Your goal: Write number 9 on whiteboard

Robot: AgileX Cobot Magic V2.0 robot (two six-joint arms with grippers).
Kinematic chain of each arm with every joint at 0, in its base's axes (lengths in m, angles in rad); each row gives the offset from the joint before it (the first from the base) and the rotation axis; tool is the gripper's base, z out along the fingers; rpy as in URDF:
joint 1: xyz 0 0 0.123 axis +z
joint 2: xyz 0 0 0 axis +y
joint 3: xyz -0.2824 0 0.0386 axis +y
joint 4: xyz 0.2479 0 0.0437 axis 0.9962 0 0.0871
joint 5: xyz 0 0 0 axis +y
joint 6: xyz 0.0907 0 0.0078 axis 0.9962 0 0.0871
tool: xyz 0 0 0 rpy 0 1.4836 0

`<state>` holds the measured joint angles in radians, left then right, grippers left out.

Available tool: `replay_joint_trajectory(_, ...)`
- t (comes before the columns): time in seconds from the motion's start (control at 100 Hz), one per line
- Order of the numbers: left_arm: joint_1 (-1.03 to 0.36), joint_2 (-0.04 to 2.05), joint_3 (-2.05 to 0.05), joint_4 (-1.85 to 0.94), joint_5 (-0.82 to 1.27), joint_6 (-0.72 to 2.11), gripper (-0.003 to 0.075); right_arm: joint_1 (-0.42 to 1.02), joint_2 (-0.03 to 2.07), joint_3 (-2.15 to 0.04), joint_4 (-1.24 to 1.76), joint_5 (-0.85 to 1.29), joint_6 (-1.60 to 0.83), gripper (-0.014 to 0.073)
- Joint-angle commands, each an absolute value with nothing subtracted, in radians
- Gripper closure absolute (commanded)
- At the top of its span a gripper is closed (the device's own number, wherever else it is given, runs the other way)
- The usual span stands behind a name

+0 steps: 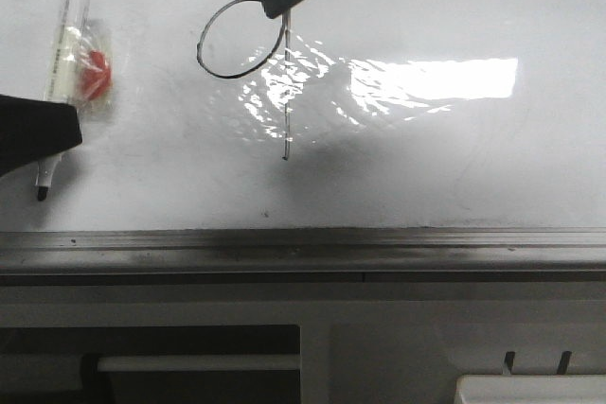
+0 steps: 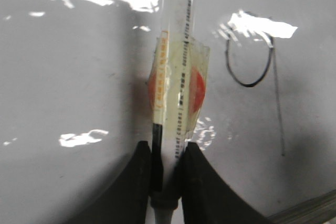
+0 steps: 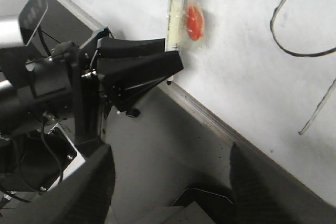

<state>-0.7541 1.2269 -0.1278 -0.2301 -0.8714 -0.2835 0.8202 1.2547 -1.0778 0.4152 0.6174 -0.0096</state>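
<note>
Grey metal rail (image 1: 303, 251) edges the glossy white whiteboard (image 1: 454, 167). Thin dark number 9 (image 1: 248, 54) looks finished. Left black pincer (image 2: 167, 174) squeezes the clear white marker (image 2: 176, 77); the right pincer (image 3: 168, 182) gapes empty.

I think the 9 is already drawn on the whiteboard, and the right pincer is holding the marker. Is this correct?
Not quite. The number 9 is indeed drawn on the whiteboard, but the marker is held by the left pincer, as the left wrist view shows. The right pincer is open and holds nothing.
</note>
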Motion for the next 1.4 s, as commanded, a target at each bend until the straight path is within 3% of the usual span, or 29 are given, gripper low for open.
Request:
replay_joint_trajectory(0.0, -0.758, 1.244, -0.148, -0.275, -0.942, -0.296, 0.0741, 0.820, 1.223, -1.113, 0.437, 0.555, -0.015, 0.0183)
replay_joint_trajectory(0.6, -0.758, 1.351, -0.146, -0.187, -1.088, -0.315, 0.0733, 0.820, 1.223, -1.113, 0.437, 0.554, -0.015, 0.0183)
replay_joint_trajectory(0.69, -0.758, 1.351, -0.146, -0.196, -1.090, -0.315, 0.0663, 0.820, 1.223, -1.113, 0.437, 0.554, -0.015, 0.0183)
replay_joint_trajectory(0.81, -0.758, 1.351, -0.146, -0.196, -1.095, -0.323, 0.0466, 0.820, 1.223, -1.113, 0.437, 0.554, -0.015, 0.0183)
replay_joint_trajectory(0.88, -0.758, 1.351, -0.145, -0.196, -1.116, -0.339, 0.0390, 0.820, 1.223, -1.113, 0.437, 0.554, -0.015, 0.0183)
replay_joint_trajectory(1.11, -0.758, 1.351, -0.085, -0.165, -1.358, -0.340, 0.0370, 0.820, 1.223, -1.113, 0.437, 0.554, -0.015, 0.0183)
replay_joint_trajectory(1.23, -0.758, 1.351, -0.047, -0.159, -1.361, -0.358, 0.0370, 0.820, 1.221, -1.113, 0.437, 0.554, -0.015, 0.0183)
replay_joint_trajectory(1.3, -0.758, 1.351, -0.020, -0.145, -1.361, -0.400, 0.0370, 0.820, 1.220, -1.113, 0.423, 0.554, -0.015, 0.0237)
replay_joint_trajectory(1.39, -0.758, 1.338, 0.010, -0.115, -1.361, -0.433, 0.0371, 0.820, 1.205, -1.103, 0.401, 0.529, -0.015, 0.0442)
